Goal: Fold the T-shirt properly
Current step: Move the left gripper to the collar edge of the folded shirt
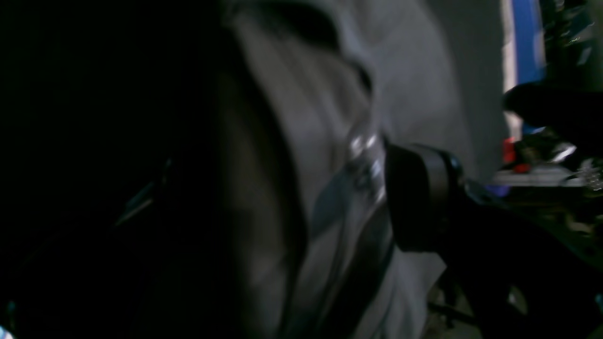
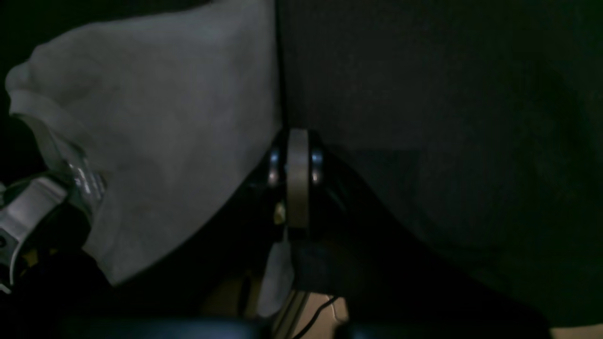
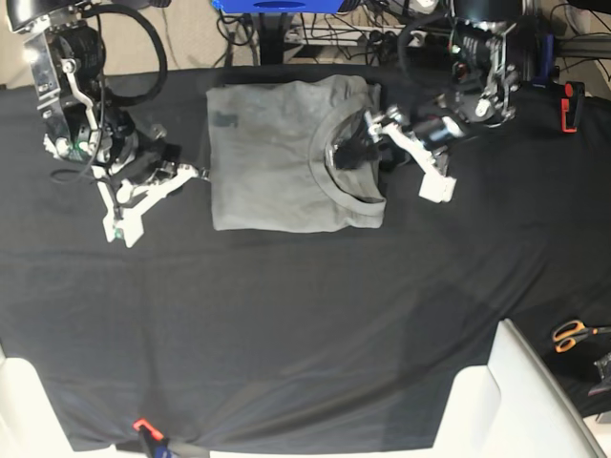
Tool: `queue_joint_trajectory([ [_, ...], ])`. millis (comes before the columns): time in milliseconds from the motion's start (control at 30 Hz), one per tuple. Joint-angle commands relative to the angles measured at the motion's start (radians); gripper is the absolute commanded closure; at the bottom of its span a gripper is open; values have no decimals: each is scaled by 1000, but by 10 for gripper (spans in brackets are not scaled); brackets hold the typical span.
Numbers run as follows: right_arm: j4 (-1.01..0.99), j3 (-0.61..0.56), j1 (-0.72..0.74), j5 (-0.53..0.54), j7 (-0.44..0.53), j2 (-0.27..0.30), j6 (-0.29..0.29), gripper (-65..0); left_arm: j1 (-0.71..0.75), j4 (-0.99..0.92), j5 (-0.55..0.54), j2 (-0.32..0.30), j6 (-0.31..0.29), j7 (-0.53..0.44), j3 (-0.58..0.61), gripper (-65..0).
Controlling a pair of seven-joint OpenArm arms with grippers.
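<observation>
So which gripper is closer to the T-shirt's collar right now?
Left. The left gripper hangs open right at the collar of the T-shirt. The right gripper sits shut beside the shirt's opposite edge.

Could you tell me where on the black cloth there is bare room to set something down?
The widest free patch is the table cloth in front of the T-shirt, reaching the near edge. The strip beside the scissors is narrower. It is crowded at the shirt's sides, where the right hand and the left hand sit.
</observation>
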Motion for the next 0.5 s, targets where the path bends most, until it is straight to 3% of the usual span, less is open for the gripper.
queue_joint_trajectory([
  [0,14,4,8,0,11,5,6,-8,-13,-16,7,-2,-8,5,16,-541],
  [333,14,6,8,0,11,5,6,-8,-59,-82,10,11,-8,-7,77,-540],
  [467,14,6,9,0,12,6,6,-8,-73,-82,94,34,-8,-7,77,-500],
])
